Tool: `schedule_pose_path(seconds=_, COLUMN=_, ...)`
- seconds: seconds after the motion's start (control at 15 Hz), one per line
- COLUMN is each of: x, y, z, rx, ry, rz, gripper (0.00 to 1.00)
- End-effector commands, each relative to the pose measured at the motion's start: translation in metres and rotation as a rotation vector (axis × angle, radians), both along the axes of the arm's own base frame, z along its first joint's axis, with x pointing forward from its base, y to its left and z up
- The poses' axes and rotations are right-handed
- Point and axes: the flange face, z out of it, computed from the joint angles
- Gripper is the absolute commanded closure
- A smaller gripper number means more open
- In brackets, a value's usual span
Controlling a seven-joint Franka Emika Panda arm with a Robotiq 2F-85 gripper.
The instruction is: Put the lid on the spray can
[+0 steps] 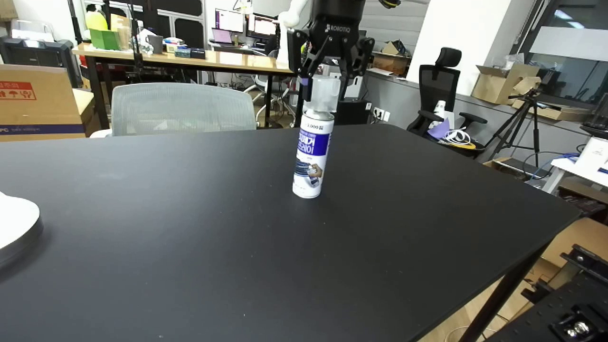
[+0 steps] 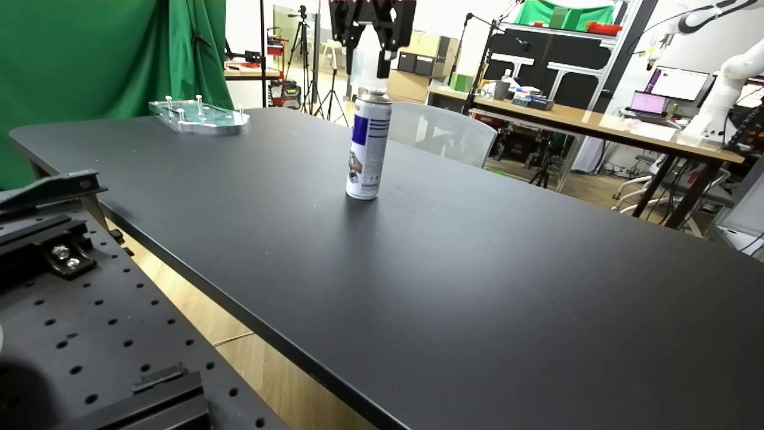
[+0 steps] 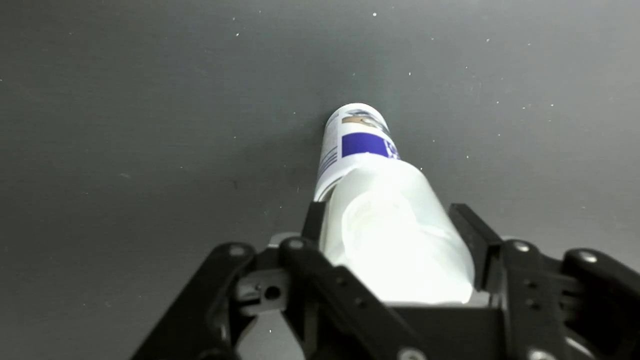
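The white spray can (image 1: pixel 312 156) with its dark blue label stands upright on the black table; it also shows in an exterior view (image 2: pixel 368 149) and in the wrist view (image 3: pixel 357 135). The translucent whitish lid (image 1: pixel 326 85) is at the top of the can, between the fingers of my gripper (image 1: pixel 324 95). The lid also shows in the wrist view (image 3: pixel 395 230), bright with glare. There my gripper (image 3: pixel 387 210) is shut on the lid. The can's rim peeks out at the lid's left lower edge, so the lid looks slightly off centre. Whether it is seated cannot be told; the nozzle is hidden.
The black table (image 1: pixel 166 228) surrounds the can. A clear plate with posts (image 2: pixel 200 117) lies at the table's far end. A white rounded object (image 1: pixel 16 221) stands at the table's left. A grey mesh chair (image 1: pixel 183 109) is behind the table edge. A perforated black platform (image 2: pixel 119 334) adjoins it.
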Motion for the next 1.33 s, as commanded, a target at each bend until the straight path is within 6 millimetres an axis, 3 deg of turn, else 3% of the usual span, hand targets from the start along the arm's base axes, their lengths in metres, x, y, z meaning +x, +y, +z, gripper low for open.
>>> schedule_pose_path(seconds=0.0, x=-0.002, y=0.000, z=0.002, rx=0.004, ry=-0.022, rz=-0.025, gripper=0.62)
schedule_pose_path(seconds=1.2, x=0.004, y=-0.010, z=-0.017, rx=-0.012, ry=0.007, rz=-0.045, gripper=0.62)
schedule_pose_path(seconds=1.27, x=0.004, y=-0.009, z=-0.017, rx=-0.011, ry=0.010, rz=-0.047, gripper=0.12)
